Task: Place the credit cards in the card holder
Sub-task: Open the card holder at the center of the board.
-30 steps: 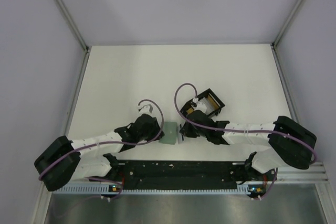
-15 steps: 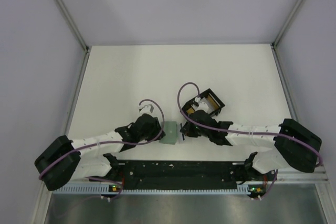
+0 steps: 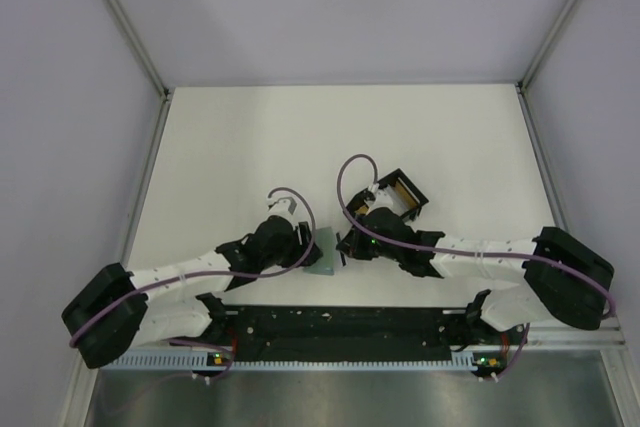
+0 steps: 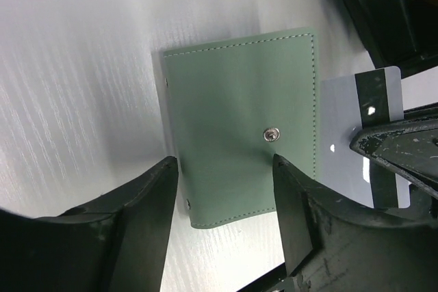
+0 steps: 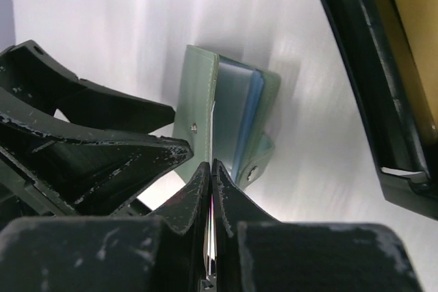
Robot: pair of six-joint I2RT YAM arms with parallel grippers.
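1 card holder [image 4: 239, 121] lies on the tabletop [image 4: 68, 66]; the right end effector [image 5: 211, 169] pinches 1 credit card [image 4: 339, 135]; the left end effector [image 4: 224, 169] stands spread.

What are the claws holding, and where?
The right gripper pinches the credit card by its striped end; the left gripper straddles the card holder, open.

The card holder [image 4: 233, 114] was sage green outside, with a line of pale stitches along its edge and a small silver stud [image 4: 272, 134]. Its inner slots were pale blue. The credit card [image 4: 339, 128] was pale grey-white with one dark stripe across it. The box [image 5: 363, 52] was black, with a yellow-orange part inside. The table [image 3: 250, 137] was white with soft grey streaks. The left gripper [image 4: 222, 169] and the right gripper [image 5: 209, 166] were black with whitish scuff marks. The arms [image 3: 185, 272] were white with black joints, and the cables [image 3: 345, 182] were purple.
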